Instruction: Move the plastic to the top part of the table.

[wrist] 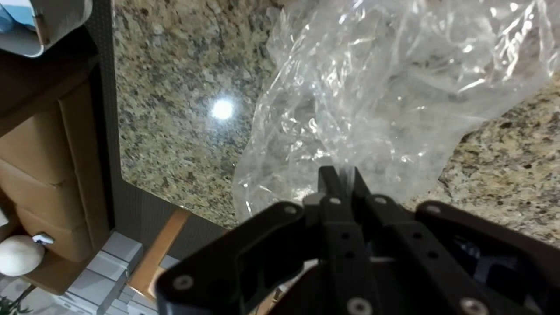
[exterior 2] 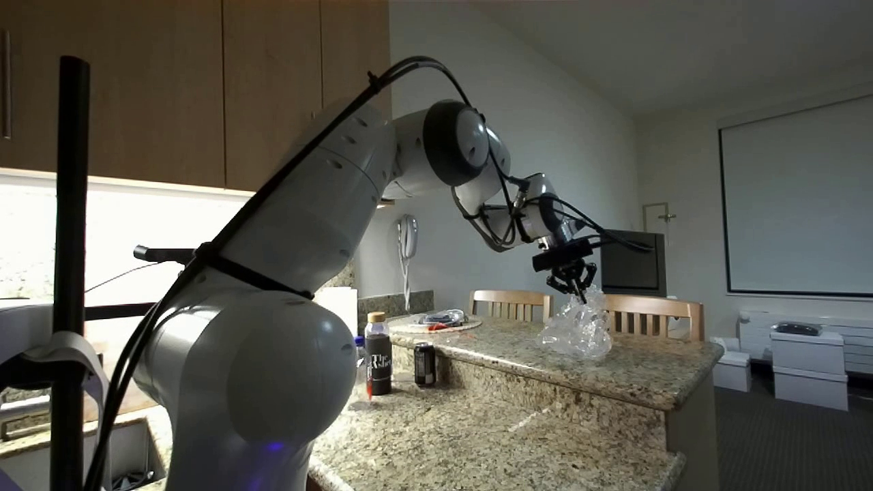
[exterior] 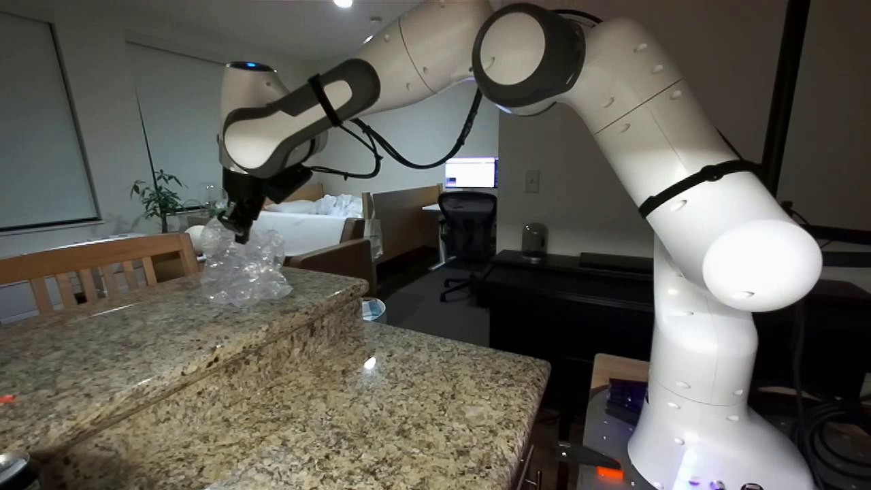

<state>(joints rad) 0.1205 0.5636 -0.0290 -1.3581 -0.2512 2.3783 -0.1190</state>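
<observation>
The plastic is a crumpled clear sheet or bag, seen in both exterior views (exterior: 245, 275) (exterior 2: 578, 331) and filling much of the wrist view (wrist: 372, 100). It stands bunched up at the raised granite level (exterior: 136, 347), near its end; its lower edge appears to touch that surface. My gripper (exterior: 242, 235) points down at the top of the plastic. In the wrist view its fingertips (wrist: 343, 175) are close together with a fold of plastic pinched in the narrow gap. It also shows in an exterior view (exterior 2: 581, 294). The plastic's far side is hidden.
The lower granite counter (exterior: 381, 408) lies one step below. A black can (exterior 2: 424, 363) and a bottle (exterior 2: 378, 351) stand on it. A round mat (exterior 2: 409, 326) with items lies on the raised level. Wooden chairs (exterior 2: 651, 314) stand behind its far edge.
</observation>
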